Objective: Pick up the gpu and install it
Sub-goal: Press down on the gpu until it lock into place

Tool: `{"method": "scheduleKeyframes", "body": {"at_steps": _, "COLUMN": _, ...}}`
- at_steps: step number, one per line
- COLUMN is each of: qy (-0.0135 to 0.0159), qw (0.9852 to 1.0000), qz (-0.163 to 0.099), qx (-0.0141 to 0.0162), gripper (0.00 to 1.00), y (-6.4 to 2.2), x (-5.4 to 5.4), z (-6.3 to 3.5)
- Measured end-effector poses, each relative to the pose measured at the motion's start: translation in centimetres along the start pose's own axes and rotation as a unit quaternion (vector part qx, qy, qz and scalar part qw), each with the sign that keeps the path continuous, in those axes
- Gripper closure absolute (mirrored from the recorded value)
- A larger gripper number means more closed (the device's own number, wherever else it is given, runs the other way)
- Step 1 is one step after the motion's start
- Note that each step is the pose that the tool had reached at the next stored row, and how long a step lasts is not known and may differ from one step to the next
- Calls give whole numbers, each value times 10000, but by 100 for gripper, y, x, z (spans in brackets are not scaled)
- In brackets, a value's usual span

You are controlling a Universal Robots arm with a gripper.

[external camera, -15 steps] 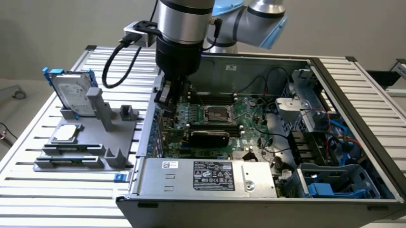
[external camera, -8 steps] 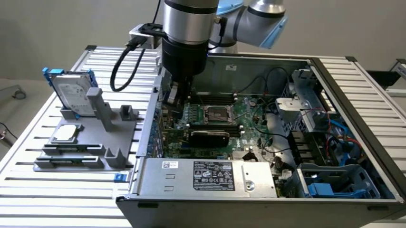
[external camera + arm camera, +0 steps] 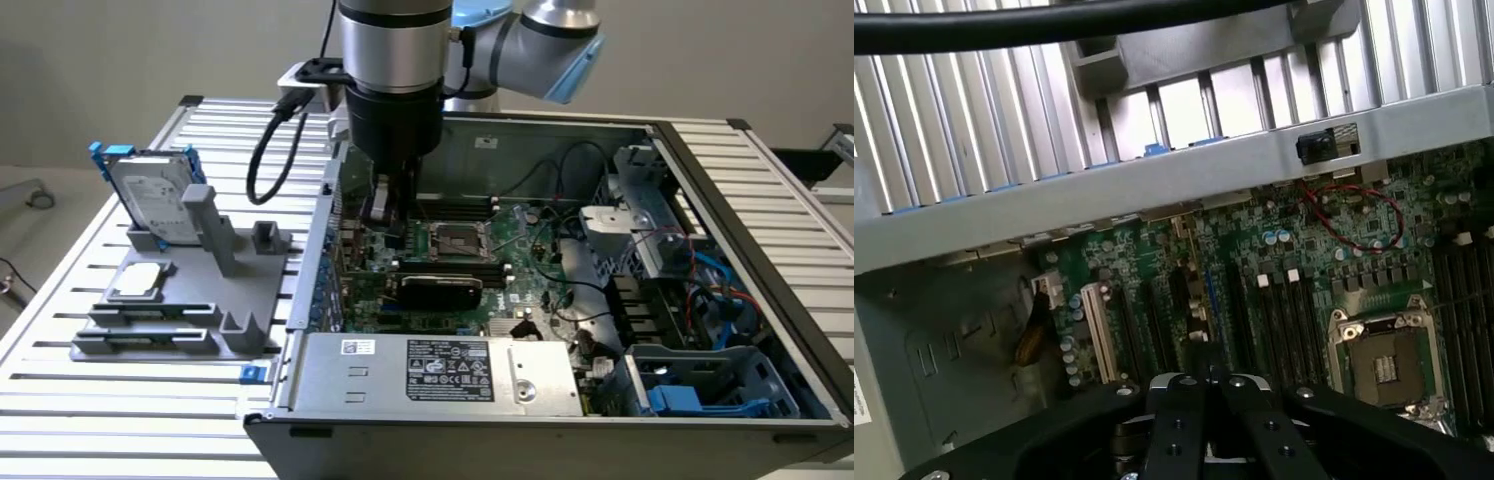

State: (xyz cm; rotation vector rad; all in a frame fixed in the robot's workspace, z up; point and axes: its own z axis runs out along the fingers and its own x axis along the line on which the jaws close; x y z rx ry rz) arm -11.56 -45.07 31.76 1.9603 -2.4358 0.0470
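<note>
The claw (image 3: 1199,395) is closed with nothing in it, low over the motherboard (image 3: 1284,270) and its slots. Beyond, at centre frame in the exterior view, the gpu (image 3: 441,291) sits seated inside the case (image 3: 747,200), apparently installed.

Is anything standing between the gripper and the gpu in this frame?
Nothing visible does. The shut gripper hangs over the motherboard; the gpu sits on that board close by, with only bare board between them.

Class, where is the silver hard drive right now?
The hard drive stands upright on the grey holder at the exterior view's left, outside the open computer case.
</note>
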Motion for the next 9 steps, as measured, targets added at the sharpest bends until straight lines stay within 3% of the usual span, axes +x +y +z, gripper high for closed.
{"method": "scheduleKeyframes", "body": {"at_steps": 1, "qy": -68, "qw": 10000, "qz": -3, "qx": -9, "gripper": 89, "y": -6, "x": -1, "z": 0}}
{"method": "scheduleKeyframes", "body": {"at_steps": 2, "qy": -90, "qw": 10000, "qz": -4, "qx": -14, "gripper": 89, "y": -7, "x": -1, "z": 0}}
{"method": "scheduleKeyframes", "body": {"at_steps": 9, "qy": -93, "qw": 10000, "qz": -4, "qx": -15, "gripper": 89, "y": -7, "x": -1, "z": 0}}
